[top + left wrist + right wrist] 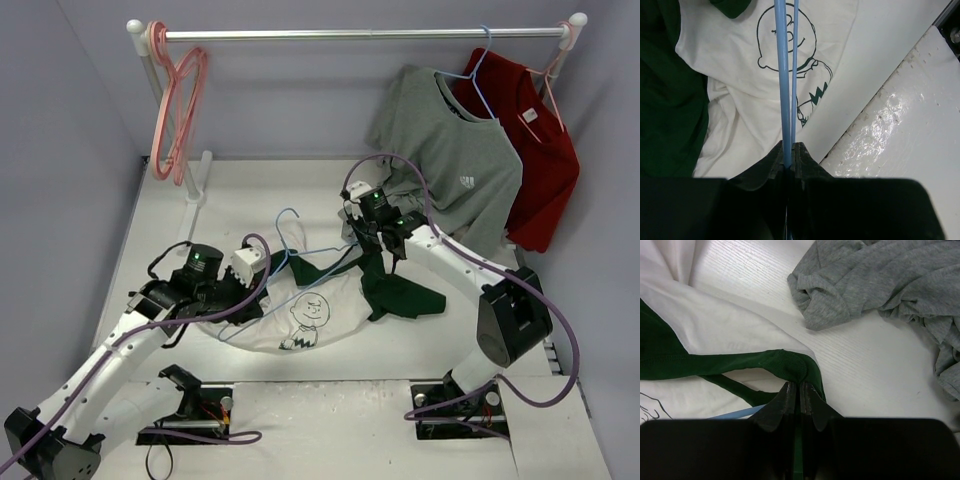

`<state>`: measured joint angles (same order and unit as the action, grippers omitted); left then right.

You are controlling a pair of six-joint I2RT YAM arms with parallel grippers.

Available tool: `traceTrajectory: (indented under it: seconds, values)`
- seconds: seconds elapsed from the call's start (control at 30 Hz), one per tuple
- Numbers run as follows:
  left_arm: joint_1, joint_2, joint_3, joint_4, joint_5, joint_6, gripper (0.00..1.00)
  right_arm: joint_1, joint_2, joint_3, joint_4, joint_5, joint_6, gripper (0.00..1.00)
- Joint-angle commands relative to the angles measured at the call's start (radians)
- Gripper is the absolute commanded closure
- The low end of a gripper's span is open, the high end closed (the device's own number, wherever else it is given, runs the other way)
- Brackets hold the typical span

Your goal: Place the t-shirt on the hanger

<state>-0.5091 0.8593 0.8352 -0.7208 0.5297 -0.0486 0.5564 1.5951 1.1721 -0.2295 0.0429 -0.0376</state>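
Observation:
The t-shirt [318, 318] lies crumpled mid-table, off-white with a cartoon face and dark green sleeves. The thin light-blue hanger [325, 249] rests over its upper part, hook pointing toward the back. My left gripper [274, 263] is at the shirt's left side, shut on the hanger's wire [784, 75], which runs out over the printed face on the t-shirt [735, 105]. My right gripper [373, 243] sits at the shirt's upper right. In the right wrist view my right gripper [800, 386] is shut on the dark green collar band of the t-shirt [740, 362], with a bit of hanger [735, 413] beside it.
A clothes rail [360, 34] spans the back. Pink hangers [178, 110] hang at its left end. A grey t-shirt [450, 150] and a red t-shirt [540, 150] hang at the right, the grey one's hem [880, 280] reaching the table near my right gripper.

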Motion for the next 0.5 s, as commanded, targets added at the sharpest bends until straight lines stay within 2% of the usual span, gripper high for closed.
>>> traceTrajectory:
  seconds: [0.0,0.47]
  values:
    - [-0.012,0.014,0.013,0.086,0.004,0.030,1.00,-0.009,-0.020,0.057,0.001,-0.018,-0.022,1.00]
    - [-0.035,0.093,0.038,0.115,-0.037,0.078,1.00,-0.007,-0.064,0.069,-0.016,-0.092,-0.064,1.00]
